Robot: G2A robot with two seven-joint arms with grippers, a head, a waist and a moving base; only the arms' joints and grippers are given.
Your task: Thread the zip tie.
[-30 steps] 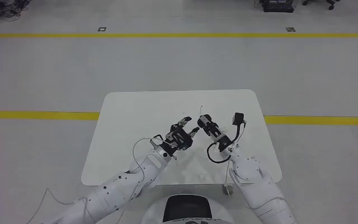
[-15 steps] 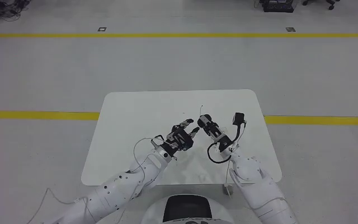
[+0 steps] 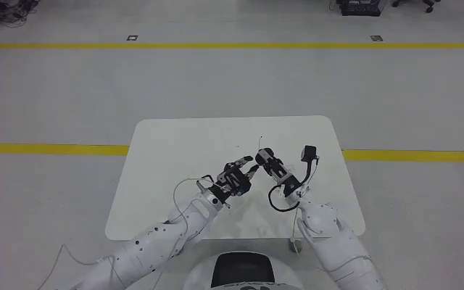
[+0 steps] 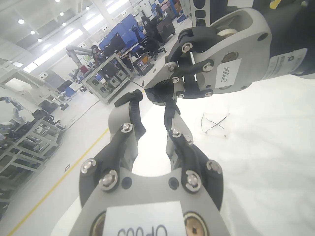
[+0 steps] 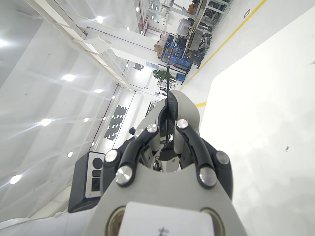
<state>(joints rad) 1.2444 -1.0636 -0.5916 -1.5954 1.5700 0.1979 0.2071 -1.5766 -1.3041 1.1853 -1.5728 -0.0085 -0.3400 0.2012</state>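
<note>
A thin black zip tie (image 5: 168, 79) is pinched in my right gripper (image 5: 169, 97), which is shut on it; the strap sticks out straight past the fingertips. From above, the zip tie (image 3: 260, 143) points toward the table's far side from the right gripper (image 3: 259, 154). My left gripper (image 3: 249, 164) is open just beside it, above the table's middle. In the left wrist view the left gripper (image 4: 150, 101) has nothing between its fingers, and one finger (image 4: 169, 114) is close under the right gripper (image 4: 160, 92). I cannot tell whether they touch.
The white table (image 3: 181, 145) has rounded corners and yellow floor lines run behind it. A thin, crossed strand (image 4: 214, 124) lies on the tabletop beyond the left gripper. A few small specks (image 5: 286, 148) dot the surface.
The left gripper has shifted slightly toward the right gripper's fingertips, staying open. The right gripper and the zip tie have held still.
</note>
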